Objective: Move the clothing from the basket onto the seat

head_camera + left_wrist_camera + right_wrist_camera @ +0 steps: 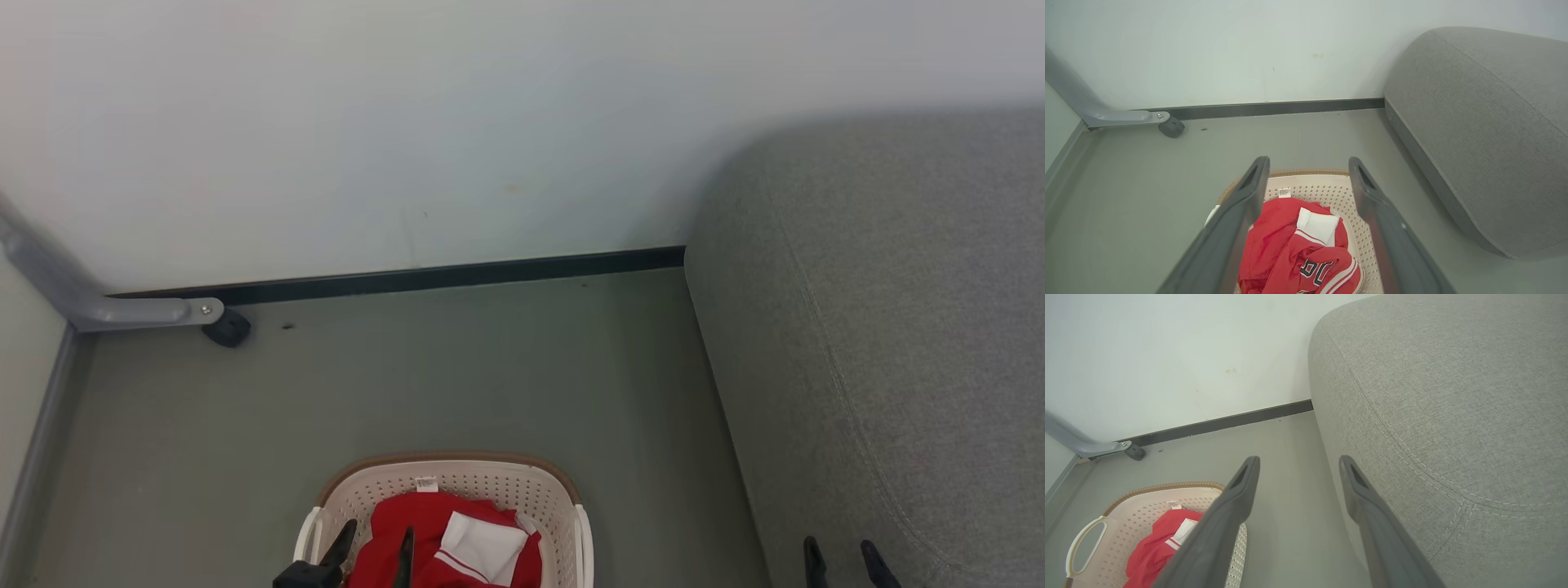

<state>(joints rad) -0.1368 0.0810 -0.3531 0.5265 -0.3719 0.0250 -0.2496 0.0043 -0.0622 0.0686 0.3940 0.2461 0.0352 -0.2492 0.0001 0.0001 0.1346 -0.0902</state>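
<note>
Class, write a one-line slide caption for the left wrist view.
Open left gripper hangs over the red clothing in the cream basket, with the grey seat close beside it.

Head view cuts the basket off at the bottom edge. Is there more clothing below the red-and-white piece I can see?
Observer: Yes. The left wrist view shows the clothing heaped further down in the basket: a red garment with black, white-edged numerals and striped trim.
Operator: Is the left gripper holding any of it?
Observer: No. The left gripper is open, its fingers spread wide to either side of the heap and gripping nothing.
Operator: And the right one? I only see its tips.
Observer: In the right wrist view the right gripper is open and empty, one finger over the floor, the other in front of the seat.
</note>
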